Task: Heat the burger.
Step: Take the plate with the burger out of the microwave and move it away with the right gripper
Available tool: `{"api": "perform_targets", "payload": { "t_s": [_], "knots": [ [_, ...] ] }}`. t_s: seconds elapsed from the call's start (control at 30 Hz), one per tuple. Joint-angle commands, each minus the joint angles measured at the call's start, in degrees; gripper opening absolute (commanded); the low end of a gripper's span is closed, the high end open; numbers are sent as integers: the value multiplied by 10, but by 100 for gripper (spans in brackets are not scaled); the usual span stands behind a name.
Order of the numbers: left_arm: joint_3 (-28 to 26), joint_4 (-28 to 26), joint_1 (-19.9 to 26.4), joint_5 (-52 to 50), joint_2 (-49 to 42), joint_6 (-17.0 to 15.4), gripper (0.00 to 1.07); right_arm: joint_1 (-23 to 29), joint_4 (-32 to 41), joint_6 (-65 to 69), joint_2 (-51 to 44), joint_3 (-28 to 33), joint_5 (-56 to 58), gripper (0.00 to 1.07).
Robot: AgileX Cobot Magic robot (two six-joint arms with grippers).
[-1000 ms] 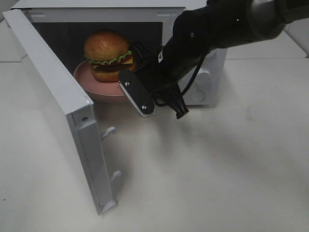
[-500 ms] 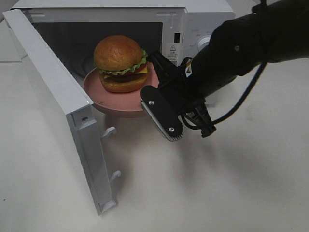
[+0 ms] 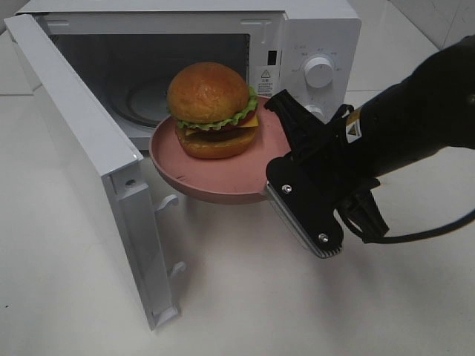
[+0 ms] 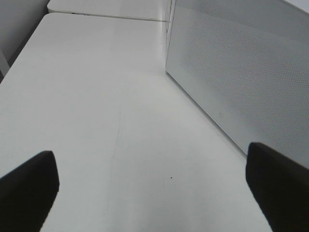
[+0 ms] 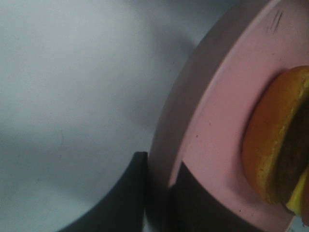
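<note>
At frame centre, our right pincer (image 3: 286, 159) clamps the rim of the round pink plate (image 3: 194, 182) carrying the tall glossy-bunned burger (image 3: 212, 109), before the open white microwave (image 3: 312, 30); our left pincer (image 4: 154, 181) gapes wide.

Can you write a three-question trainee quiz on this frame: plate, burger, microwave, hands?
1. True or false: the burger sits on the pink plate.
2. Which hand grips the plate's rim: A left, B right?
3. Fill in: the microwave door is ____.

Key: 1 true. 2 B; the right hand pinches the rim, while the left hand is open over bare table. 3 open.
</note>
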Motion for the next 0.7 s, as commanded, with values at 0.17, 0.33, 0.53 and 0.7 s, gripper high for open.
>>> {"api": "perform_targets", "payload": {
  "t_s": [0.17, 0.33, 0.53, 0.7],
  "knots": [
    [2, -1, 1, -5, -11, -2, 98, 1, 0, 26, -97, 54, -13, 0],
    [2, -1, 1, -5, -11, -2, 98, 1, 0, 28, -149, 92, 2, 0],
    [2, -1, 1, -5, -11, -2, 98, 1, 0, 43, -214, 124, 31, 0],
    [2, -1, 1, -5, -11, -2, 98, 1, -29, 63, -258, 140, 57, 0]
  ]
}}
